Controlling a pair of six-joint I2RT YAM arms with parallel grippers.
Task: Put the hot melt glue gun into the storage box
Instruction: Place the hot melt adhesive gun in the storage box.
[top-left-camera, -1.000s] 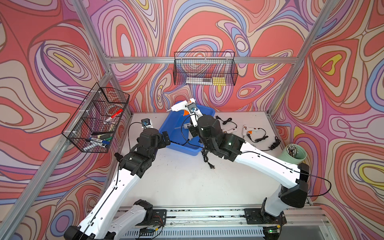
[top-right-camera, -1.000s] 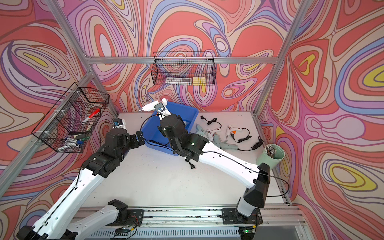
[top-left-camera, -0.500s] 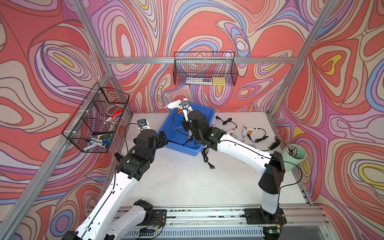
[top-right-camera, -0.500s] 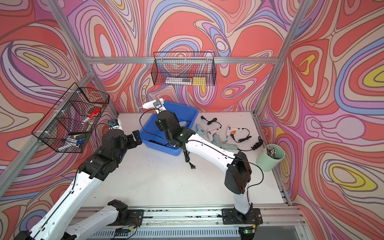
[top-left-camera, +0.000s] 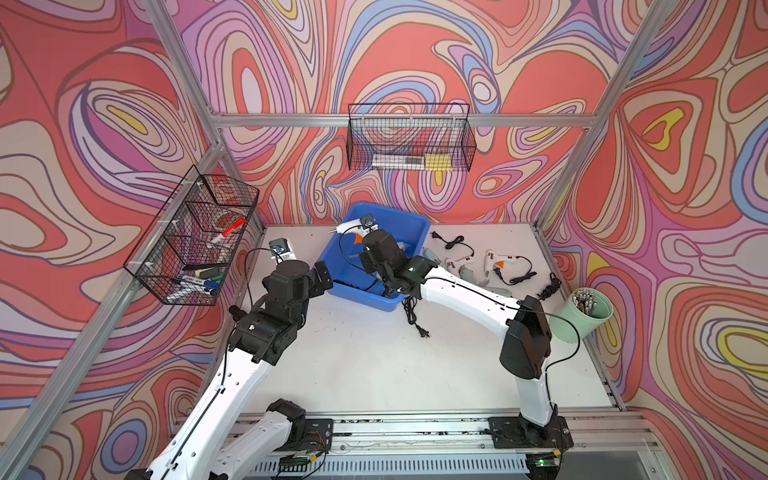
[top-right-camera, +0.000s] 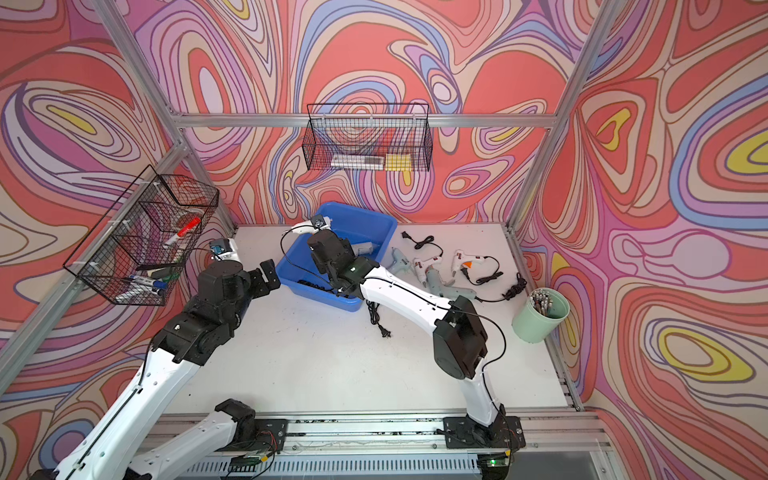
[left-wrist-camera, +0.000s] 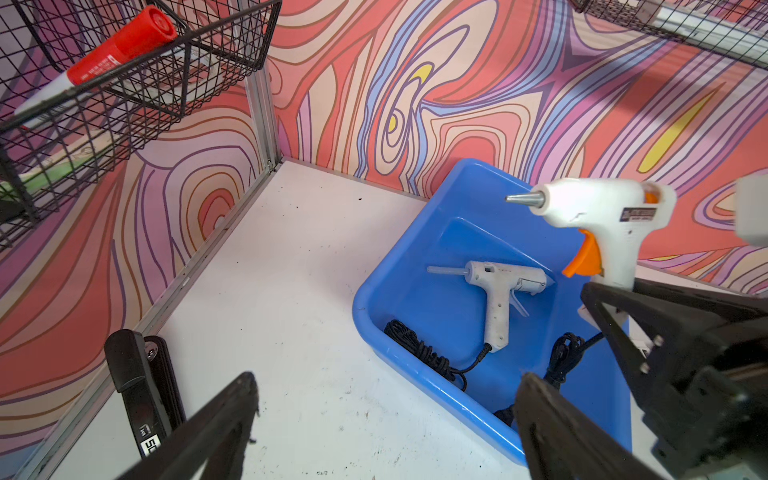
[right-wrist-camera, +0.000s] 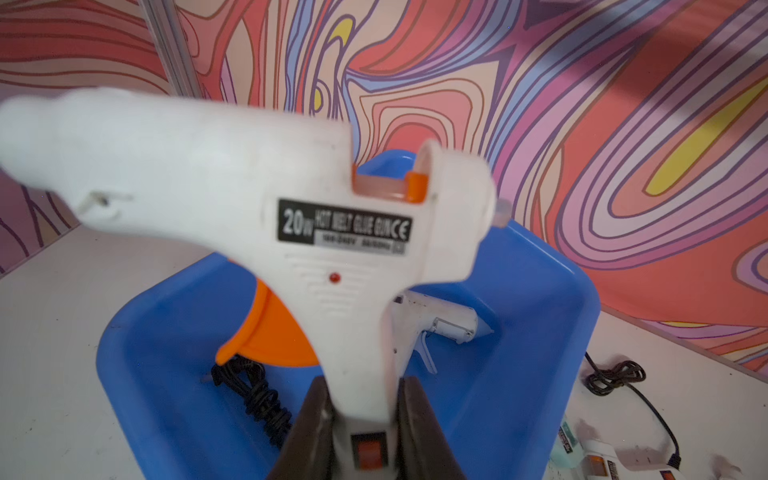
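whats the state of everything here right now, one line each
right tool, shut on the handle of the held glue gun
held glue gun, upright, in the air above the storage box, not yet released
left tool, open, empty, beside the box
storage box, upright on the table, one white glue gun lying flat inside
glue guns on the table, lying flat outside the box
mint cup, upright, holding sticks

right claw (right-wrist-camera: 365, 419) shifted glue gun (top-left-camera: 348, 226) leftward, lower.

White glue gun (left-wrist-camera: 602, 212), blue storage box (left-wrist-camera: 478, 195)
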